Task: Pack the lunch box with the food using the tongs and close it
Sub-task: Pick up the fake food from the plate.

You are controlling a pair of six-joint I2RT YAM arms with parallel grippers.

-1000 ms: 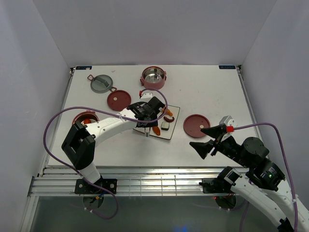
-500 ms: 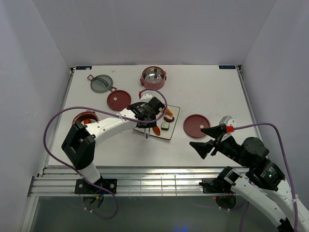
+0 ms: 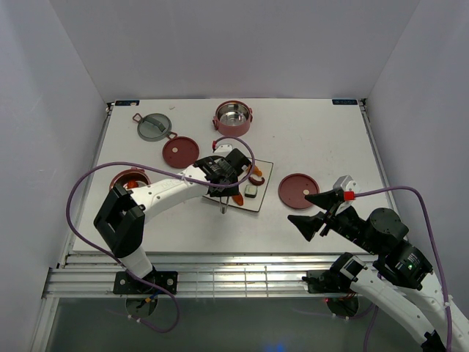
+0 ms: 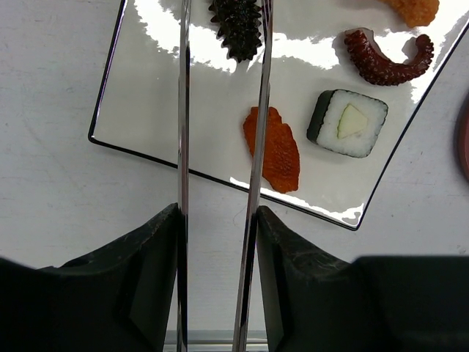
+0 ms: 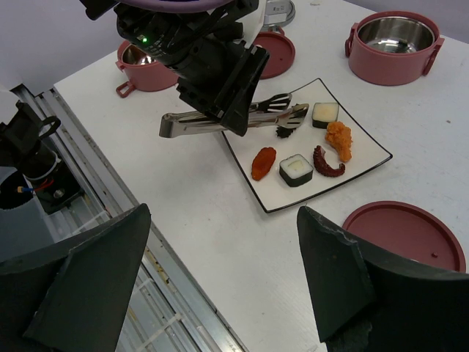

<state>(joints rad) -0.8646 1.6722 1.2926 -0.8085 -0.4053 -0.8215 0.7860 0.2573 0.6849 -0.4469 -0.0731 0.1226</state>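
My left gripper [image 4: 218,220] is shut on the silvery tongs [image 4: 260,147], one arm against each finger. It hovers over the near left part of the square plate [image 4: 146,95]. The tongs' tips straddle a black spiky food piece [image 4: 238,26]. Also on the plate lie an orange piece [image 4: 272,147], a sushi roll [image 4: 347,123], a dark red tentacle [image 4: 385,59] and a fried orange bit [image 4: 414,9]. One lunch box bowl [image 3: 233,130] stands at the back. Another bowl [image 3: 117,178] sits at the left. My right gripper [image 3: 311,211] hangs open at the front right, holding nothing.
A red disc lid [image 3: 298,190] lies right of the plate, another red lid [image 3: 180,151] behind the left arm, and the grey-green lid [image 3: 154,125] at the back left. A second sushi piece [image 5: 325,112] sits on the plate's far side. White walls enclose the table.
The left gripper with the tongs has shifted slightly over the plate. The right arm has not moved.
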